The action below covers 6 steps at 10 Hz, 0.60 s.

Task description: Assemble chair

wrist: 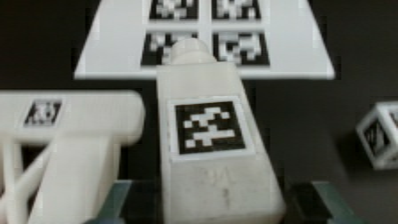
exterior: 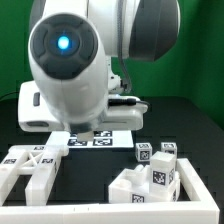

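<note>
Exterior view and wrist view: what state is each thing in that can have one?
gripper, shut on the tagged bar.
tagged bar, held between the jaws, one end toward the marker board.
X-braced panel, lying loose, not held.
tagged blocks, loose on the exterior view's right, not held.
marker board, lying flat.

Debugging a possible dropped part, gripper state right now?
Gripper: closed on a white chair bar.

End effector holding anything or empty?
Holding. Wrist view: end effector sits closed against both sides of the tagged white bar.
</note>
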Available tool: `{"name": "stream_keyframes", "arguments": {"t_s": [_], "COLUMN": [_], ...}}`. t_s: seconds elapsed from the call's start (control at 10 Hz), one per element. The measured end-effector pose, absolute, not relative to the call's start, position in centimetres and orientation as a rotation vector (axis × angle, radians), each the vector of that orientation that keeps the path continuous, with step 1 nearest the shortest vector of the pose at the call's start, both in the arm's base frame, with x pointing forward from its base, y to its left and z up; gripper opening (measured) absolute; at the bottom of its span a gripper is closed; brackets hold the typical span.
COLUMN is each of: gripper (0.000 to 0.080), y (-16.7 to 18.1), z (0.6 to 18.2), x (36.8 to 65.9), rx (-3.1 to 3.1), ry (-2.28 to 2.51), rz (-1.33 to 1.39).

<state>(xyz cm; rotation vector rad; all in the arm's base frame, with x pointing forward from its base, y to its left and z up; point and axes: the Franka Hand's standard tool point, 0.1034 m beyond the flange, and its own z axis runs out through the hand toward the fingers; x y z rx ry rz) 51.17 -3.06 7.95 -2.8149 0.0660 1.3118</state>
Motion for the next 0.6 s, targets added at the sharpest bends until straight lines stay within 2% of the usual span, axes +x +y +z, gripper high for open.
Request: {"name": "stream_keyframes", "arguments": {"t_s": [0.3,0.5,0.6], "gripper": [0.0291,0.0291,0.0291], "y": [-1.7,-2.0,-2.0], "z": [9.6,9.5,9.6], "x": [54.5,55.6,55.3], "rx": [-2.925,-3.017,-3.034], "ry": [0.058,0.064,0.068], "rz": [0.981,0.696,0.623]}}
